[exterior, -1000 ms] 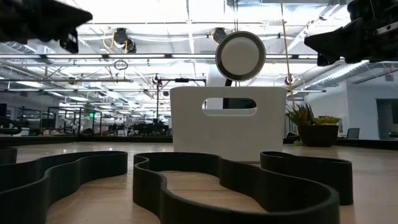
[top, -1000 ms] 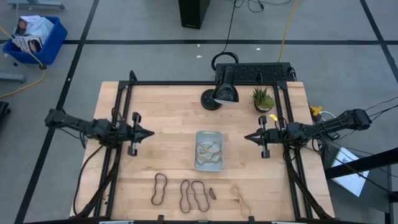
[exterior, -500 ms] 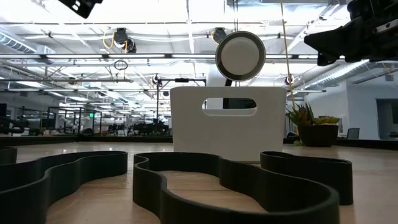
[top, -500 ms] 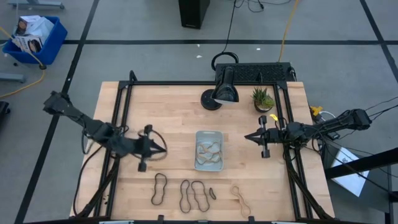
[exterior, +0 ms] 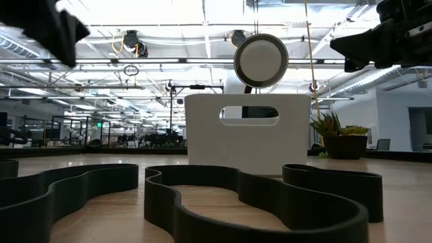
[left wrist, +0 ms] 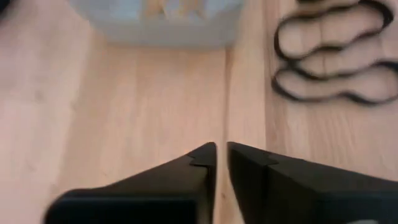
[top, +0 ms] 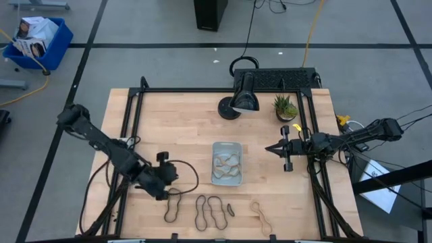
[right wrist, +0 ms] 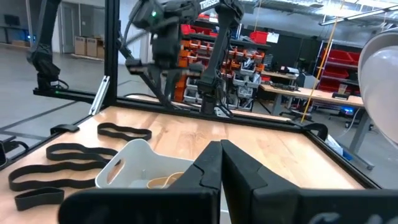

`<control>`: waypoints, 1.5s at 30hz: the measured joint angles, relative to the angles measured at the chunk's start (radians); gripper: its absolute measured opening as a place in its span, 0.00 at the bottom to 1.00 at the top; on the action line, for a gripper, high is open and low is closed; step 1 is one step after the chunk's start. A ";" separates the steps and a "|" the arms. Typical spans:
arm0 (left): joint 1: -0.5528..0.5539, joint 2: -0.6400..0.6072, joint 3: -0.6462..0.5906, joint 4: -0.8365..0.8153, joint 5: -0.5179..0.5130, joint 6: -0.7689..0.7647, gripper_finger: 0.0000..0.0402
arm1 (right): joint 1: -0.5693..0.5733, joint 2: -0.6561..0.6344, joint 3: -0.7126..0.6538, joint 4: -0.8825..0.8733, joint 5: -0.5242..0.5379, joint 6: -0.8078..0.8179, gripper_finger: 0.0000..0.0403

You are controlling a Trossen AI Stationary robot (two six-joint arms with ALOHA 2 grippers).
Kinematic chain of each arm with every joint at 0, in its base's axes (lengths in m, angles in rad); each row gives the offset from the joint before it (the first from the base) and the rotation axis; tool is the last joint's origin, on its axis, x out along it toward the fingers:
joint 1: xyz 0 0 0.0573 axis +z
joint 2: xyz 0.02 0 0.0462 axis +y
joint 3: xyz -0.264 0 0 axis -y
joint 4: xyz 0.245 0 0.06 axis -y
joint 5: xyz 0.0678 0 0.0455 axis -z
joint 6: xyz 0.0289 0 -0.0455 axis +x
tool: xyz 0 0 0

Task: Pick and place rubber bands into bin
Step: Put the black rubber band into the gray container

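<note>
The left gripper [top: 169, 187], fingers nearly together and empty, hangs well above the worktop, near a dark rubber band [top: 173, 204]. Next: spread, pinch it, carry to the bin [top: 227, 163]. The right gripper [top: 270, 149], fingers together, waits beside the bin.

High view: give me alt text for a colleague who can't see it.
From above, the left gripper is angled down beside the leftmost of the dark rubber bands near the table's front edge, while the right gripper waits right of the bin, which already holds bands. A tan band lies farther right.
</note>
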 joint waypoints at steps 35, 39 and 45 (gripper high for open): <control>-0.026 0.408 0.003 0.120 0.221 -0.034 0.43 | 0.000 0.004 0.000 -0.011 -0.002 0.001 0.01; -0.034 0.406 0.002 0.145 0.246 -0.008 0.17 | 0.000 0.008 0.000 -0.011 -0.002 0.001 0.01; -0.034 0.406 0.001 0.147 0.257 0.004 0.04 | 0.000 0.013 0.000 -0.011 -0.002 0.001 0.01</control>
